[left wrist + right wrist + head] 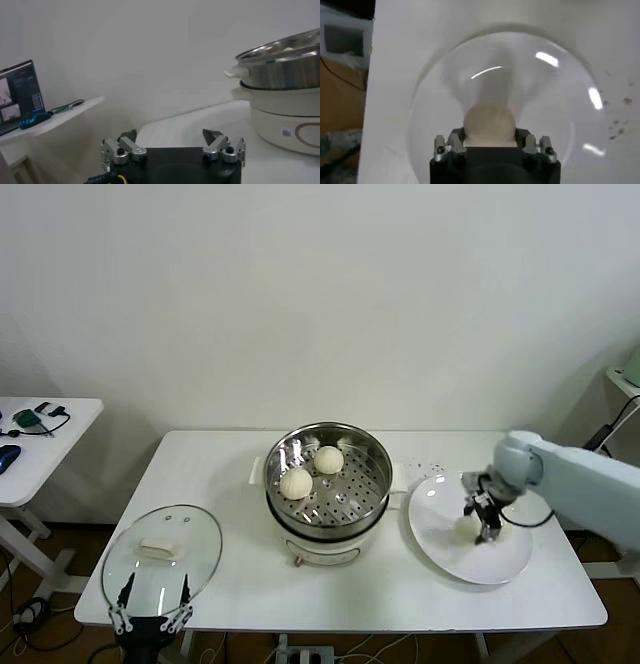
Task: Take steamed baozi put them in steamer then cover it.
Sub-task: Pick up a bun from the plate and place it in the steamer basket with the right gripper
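Right gripper (490, 145), fingertips hidden by its own body, grips a baozi (489, 121) on the plate (560, 80); left gripper (172, 142) gapes wide.

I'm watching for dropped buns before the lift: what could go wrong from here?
1. The right hand is shut on a soft baozi on the white plate; it might get dented or slip out on the way up.
2. Two buns already fill one side of the steamer, so a careless drop could land on them.
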You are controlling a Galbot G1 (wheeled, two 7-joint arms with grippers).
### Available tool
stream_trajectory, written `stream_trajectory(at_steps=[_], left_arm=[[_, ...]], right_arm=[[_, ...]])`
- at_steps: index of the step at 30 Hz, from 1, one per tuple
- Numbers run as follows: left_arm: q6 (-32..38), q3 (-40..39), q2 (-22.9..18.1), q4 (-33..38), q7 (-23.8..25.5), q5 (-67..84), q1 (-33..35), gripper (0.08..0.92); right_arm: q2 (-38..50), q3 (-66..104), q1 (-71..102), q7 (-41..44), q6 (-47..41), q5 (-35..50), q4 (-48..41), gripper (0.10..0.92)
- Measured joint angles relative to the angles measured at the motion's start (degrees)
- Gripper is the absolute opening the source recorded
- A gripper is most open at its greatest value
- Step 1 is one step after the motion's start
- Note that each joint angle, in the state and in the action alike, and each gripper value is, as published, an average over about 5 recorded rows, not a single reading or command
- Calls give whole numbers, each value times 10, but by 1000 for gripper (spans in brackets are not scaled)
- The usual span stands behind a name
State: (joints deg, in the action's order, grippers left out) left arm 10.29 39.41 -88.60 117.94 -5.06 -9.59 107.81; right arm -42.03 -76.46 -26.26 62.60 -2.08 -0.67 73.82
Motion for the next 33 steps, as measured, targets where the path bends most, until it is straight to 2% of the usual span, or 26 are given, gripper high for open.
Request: stream_trajectory(at_steps=[7, 13, 33], left_arm=[[2, -1, 1, 1, -2, 0, 6, 823], [5, -4, 4, 0, -4, 1, 10, 823], [9, 2, 15, 0, -6, 7, 16, 823]], right_arm=[[-58, -53, -133, 5, 131, -31, 25, 662], [-111, -67, -192, 8, 203, -53, 48, 667], [-261, -56, -116, 9, 263, -129, 103, 678]])
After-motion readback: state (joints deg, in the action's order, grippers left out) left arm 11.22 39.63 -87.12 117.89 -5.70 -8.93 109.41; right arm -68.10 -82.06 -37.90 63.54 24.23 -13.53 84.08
